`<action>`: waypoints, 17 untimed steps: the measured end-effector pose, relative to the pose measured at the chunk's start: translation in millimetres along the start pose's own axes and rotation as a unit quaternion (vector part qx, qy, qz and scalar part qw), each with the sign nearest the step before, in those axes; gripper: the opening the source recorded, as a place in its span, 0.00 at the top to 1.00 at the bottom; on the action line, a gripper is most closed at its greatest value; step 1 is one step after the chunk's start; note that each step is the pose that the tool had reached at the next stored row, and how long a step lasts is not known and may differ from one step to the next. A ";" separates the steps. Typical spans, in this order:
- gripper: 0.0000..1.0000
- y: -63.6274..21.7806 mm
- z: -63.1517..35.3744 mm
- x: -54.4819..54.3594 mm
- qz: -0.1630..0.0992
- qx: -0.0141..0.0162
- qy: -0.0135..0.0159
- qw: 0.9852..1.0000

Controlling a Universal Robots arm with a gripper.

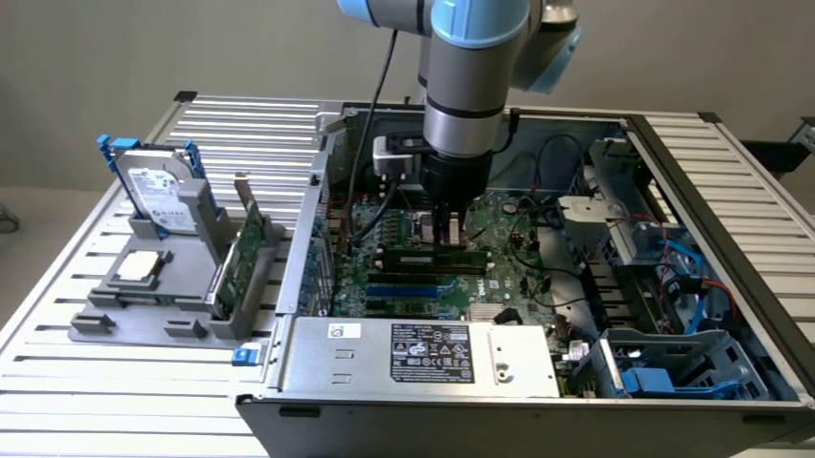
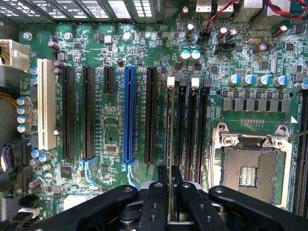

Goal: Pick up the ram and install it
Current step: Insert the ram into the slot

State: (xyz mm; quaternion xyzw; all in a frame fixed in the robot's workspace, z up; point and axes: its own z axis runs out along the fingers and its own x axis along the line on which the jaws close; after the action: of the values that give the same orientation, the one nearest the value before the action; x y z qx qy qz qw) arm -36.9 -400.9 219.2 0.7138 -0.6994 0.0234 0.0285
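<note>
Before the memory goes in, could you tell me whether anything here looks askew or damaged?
Nothing stands out. The thin green ram stick sits upright in the shut jaws, running in line with the black memory slots on the green motherboard; no damage shows.

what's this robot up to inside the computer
A grey and blue robot arm reaches down into an open metal computer case. Its black claw is shut on the ram, a thin green circuit-board stick that the wrist view sees edge-on. The stick is held just over the green motherboard, lined up with the row of black memory slots. Whether it is pressed home in a slot cannot be told.
</note>
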 end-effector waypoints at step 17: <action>0.67 0.0 4.2 -0.3 0.000 0.000 0.000 1.000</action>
State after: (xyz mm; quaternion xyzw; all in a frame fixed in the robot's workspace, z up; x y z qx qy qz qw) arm -36.9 -400.9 215.0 0.7138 -0.6994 0.0234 0.0287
